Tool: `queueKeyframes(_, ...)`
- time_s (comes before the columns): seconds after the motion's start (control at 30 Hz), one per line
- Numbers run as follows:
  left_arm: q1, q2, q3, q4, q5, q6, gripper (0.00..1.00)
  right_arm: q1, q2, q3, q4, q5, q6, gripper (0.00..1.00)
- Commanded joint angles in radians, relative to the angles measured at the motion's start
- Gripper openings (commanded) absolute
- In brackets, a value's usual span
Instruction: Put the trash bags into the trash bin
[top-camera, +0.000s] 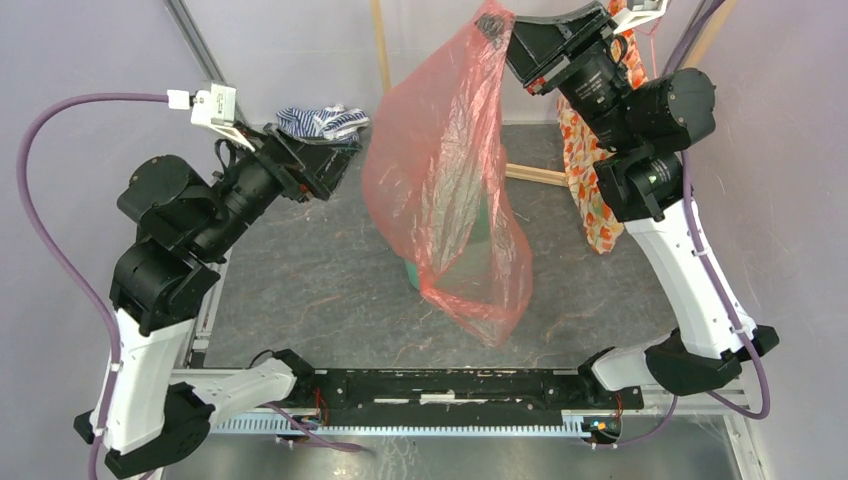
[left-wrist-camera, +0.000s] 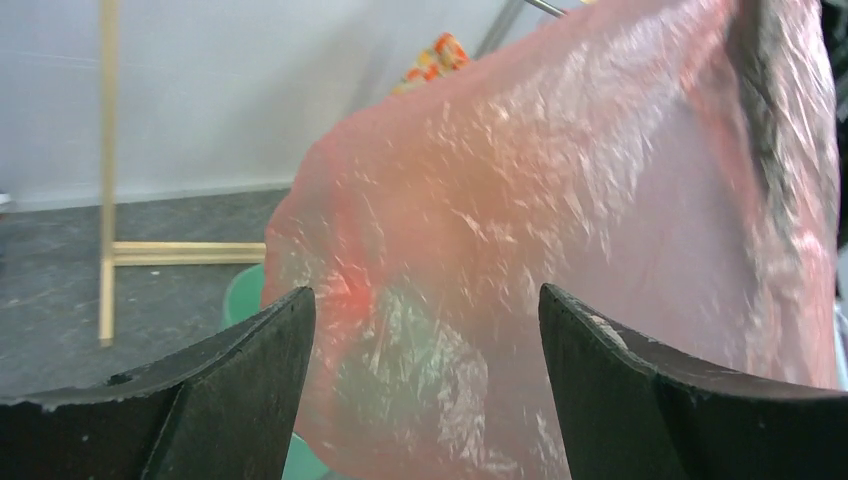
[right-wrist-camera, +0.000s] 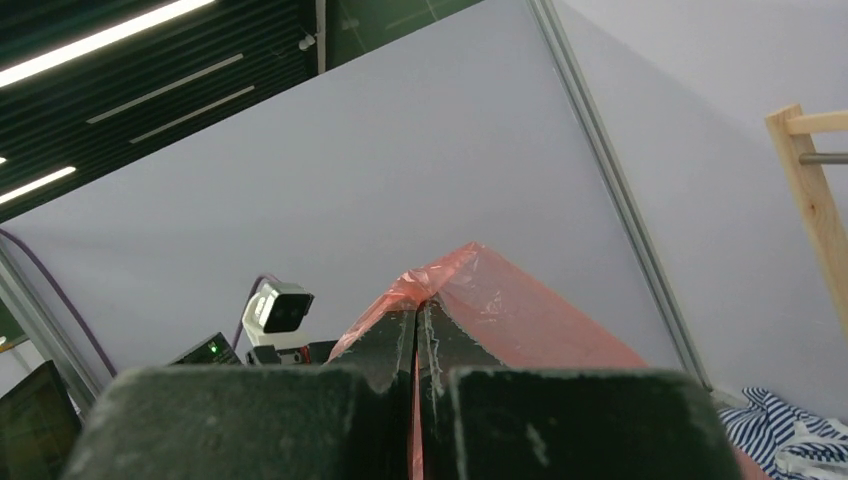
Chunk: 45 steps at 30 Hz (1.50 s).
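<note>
The right fingers (right-wrist-camera: 385, 345) are squeezed shut on the top edge of the red trash bag (top-camera: 445, 170), holding it up high. The left fingers (left-wrist-camera: 270, 330) are wide apart, holding nothing, near the bag. The bag hides most of the green trash bin (top-camera: 412, 272) on the worktop (top-camera: 300, 280).

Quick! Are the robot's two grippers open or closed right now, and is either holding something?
Left gripper: open, holding nothing.
Right gripper: closed on the top of the trash bag.
</note>
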Motion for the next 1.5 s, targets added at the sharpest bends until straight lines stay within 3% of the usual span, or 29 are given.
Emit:
queueKeyframes(0.0, 0.000, 0.066, 0.024, -0.025, -0.258, -0.008, 0.87, 0.007, -0.047, -0.048, -0.003, -0.015, 0.015, 0.00)
queueKeyframes(0.17, 0.006, 0.226, 0.031, 0.040, -0.320, 0.023, 0.83, 0.007, -0.081, -0.086, -0.083, -0.036, -0.034, 0.00)
queueKeyframes(0.27, 0.008, 0.292, 0.029, 0.053, -0.283, 0.019, 0.75, 0.007, -0.092, -0.065, -0.153, -0.020, -0.097, 0.00)
queueKeyframes(0.37, 0.009, 0.305, -0.011, 0.043, -0.232, 0.010, 0.60, 0.007, -0.093, 0.000, -0.256, 0.037, -0.178, 0.00)
queueKeyframes(0.67, 0.000, 0.359, -0.118, 0.071, -0.053, -0.003, 0.44, 0.004, -0.075, 0.052, -0.355, 0.119, -0.309, 0.00)
queueKeyframes(0.8, -0.039, 0.384, -0.154, 0.089, -0.041, -0.016, 0.42, -0.019, -0.031, 0.052, -0.368, 0.107, -0.333, 0.00)
queueKeyframes(0.93, -0.067, 0.382, -0.209, 0.100, -0.040, -0.033, 0.38, -0.073, 0.045, 0.047, -0.321, -0.019, -0.261, 0.00)
queueKeyframes(1.13, -0.090, 0.305, -0.299, 0.121, -0.017, -0.063, 0.33, -0.091, 0.131, 0.034, -0.265, -0.149, -0.179, 0.00)
queueKeyframes(1.3, -0.103, 0.237, -0.297, 0.088, -0.025, -0.079, 0.30, -0.091, 0.161, 0.017, -0.232, -0.169, -0.156, 0.00)
queueKeyframes(1.37, -0.103, 0.207, -0.283, 0.069, -0.058, -0.084, 0.32, -0.090, 0.174, 0.013, -0.220, -0.177, -0.145, 0.00)
queueKeyframes(1.47, -0.103, 0.163, -0.241, 0.027, -0.147, -0.084, 0.45, -0.090, 0.200, 0.015, -0.195, -0.206, -0.118, 0.00)
